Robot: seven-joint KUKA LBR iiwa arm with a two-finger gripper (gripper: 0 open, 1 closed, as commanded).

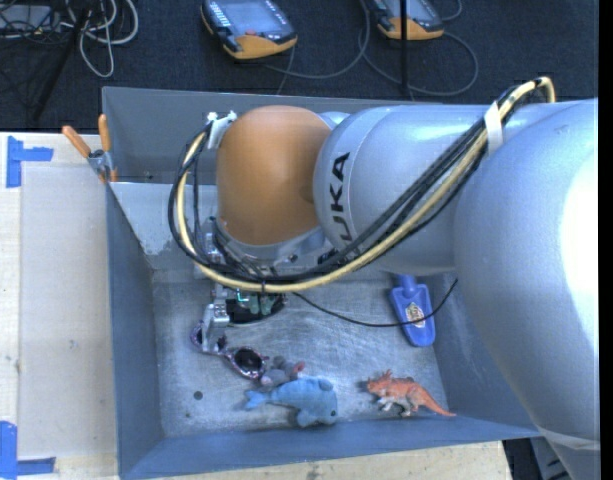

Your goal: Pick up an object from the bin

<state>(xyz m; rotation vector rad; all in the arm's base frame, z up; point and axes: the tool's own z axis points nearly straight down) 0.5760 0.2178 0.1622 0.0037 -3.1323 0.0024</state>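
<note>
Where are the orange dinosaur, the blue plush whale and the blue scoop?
orange dinosaur (401,392): camera view, on its body.
blue plush whale (304,399): camera view, on its body.
blue scoop (417,323): camera view, on its broad end.

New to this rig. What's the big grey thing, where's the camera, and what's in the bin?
The big grey body is a KUKA robot arm reaching in from the right. The orange dome is a cover on its wrist, with cables looped around it. A single camera looks down on the grey metal bin from above and slightly to one side. The gripper hangs under the dome, low over the bin floor, left of middle. Nothing can be seen held in it. Dark glasses lie right beside it. Along the near wall are a blue plush fish and an orange toy dinosaur. A blue scoop lies further right.
</note>
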